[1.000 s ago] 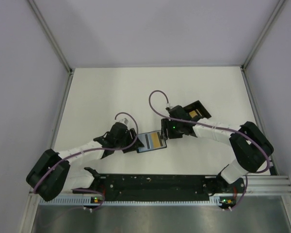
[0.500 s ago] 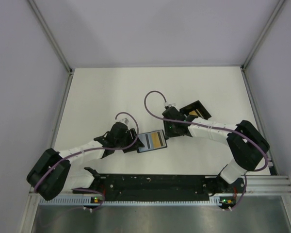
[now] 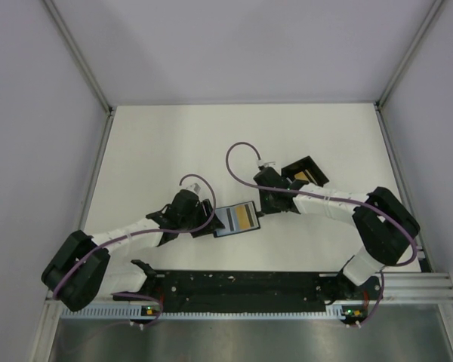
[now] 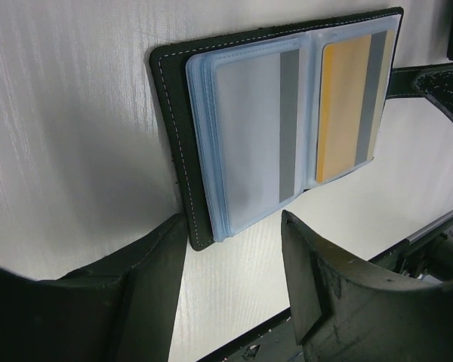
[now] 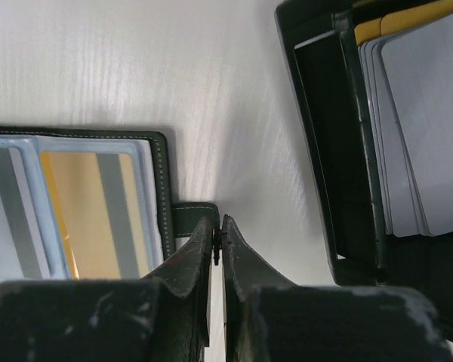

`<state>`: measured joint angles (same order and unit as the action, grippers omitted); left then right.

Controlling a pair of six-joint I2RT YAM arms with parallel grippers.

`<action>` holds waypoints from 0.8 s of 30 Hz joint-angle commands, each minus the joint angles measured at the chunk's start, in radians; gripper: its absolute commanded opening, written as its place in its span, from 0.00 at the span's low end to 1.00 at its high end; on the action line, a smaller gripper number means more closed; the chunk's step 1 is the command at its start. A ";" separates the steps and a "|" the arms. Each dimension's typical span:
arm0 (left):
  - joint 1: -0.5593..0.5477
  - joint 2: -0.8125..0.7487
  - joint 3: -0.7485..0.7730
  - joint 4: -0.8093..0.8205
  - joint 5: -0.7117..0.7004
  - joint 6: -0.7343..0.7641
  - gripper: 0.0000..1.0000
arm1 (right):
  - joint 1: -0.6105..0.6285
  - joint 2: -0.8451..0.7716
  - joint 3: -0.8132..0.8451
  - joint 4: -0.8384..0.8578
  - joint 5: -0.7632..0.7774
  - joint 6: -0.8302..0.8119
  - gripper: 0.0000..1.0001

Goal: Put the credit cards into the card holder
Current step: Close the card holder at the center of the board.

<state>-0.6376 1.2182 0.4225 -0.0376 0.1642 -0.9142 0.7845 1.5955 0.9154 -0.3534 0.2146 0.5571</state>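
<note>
Setting: pale lilac walls with metal corner posts; a white bench with a fine streaked grain.
Left gripper: matt black, curved fingers, released. The fingers stand apart at the near edge of the card holder, and the left one touches the corner of the cover.
Card holder: lies open and flat on the bench between the two grippers, near the middle. It has a black grained cover with pale stitching along the rim, and glossy clear plastic sleeves stacked inside.
Contents of holder: the left sleeve holds a frosted pale card with a grey stripe; the right sleeve holds a gold card with a grey stripe.
Tab: a short black stitched strap that sticks out of the holder's right edge.
Right gripper: clenched, fingertips pressed together just at the end of the tab. The tab's end shows between them.
Box: an open black rectangular box with thin upright walls, to the right of the holder and apart from it.
Contents of box: loose cards, smooth and silver-grey, fanned in a stack, with a yellow edge above them.
Hard to make out: the frame cuts off the box's far side; the right arm partly covers it from above; no lettering on the cards can be read.
</note>
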 commanded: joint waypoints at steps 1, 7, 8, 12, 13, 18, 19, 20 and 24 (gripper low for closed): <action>0.001 0.015 -0.016 -0.054 -0.034 0.026 0.58 | -0.034 -0.029 -0.058 0.065 -0.075 0.004 0.00; 0.001 0.007 -0.007 -0.096 -0.067 0.046 0.58 | -0.086 -0.063 -0.144 0.114 -0.107 0.035 0.00; 0.000 0.007 -0.004 -0.103 -0.075 0.051 0.57 | -0.094 -0.068 -0.151 0.122 -0.115 0.033 0.00; 0.001 0.014 0.007 -0.130 -0.098 0.070 0.57 | -0.113 -0.063 -0.187 0.143 -0.138 0.038 0.00; 0.000 0.015 0.010 -0.139 -0.107 0.074 0.58 | -0.120 -0.062 -0.194 0.142 -0.138 0.041 0.00; 0.000 -0.003 0.013 -0.166 -0.135 0.080 0.58 | -0.123 -0.074 -0.233 0.169 -0.168 0.049 0.00; 0.000 -0.008 0.015 -0.168 -0.137 0.081 0.60 | -0.122 -0.084 -0.236 0.182 -0.187 0.046 0.00; 0.001 -0.014 0.016 -0.165 -0.134 0.086 0.63 | -0.123 -0.094 -0.234 0.188 -0.201 0.043 0.00; 0.001 0.004 0.018 -0.133 -0.092 0.084 0.69 | -0.120 -0.129 -0.210 0.168 -0.234 0.046 0.00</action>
<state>-0.6376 1.1980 0.4461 -0.1005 0.0944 -0.8627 0.6651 1.5055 0.7067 -0.1516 0.0341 0.6033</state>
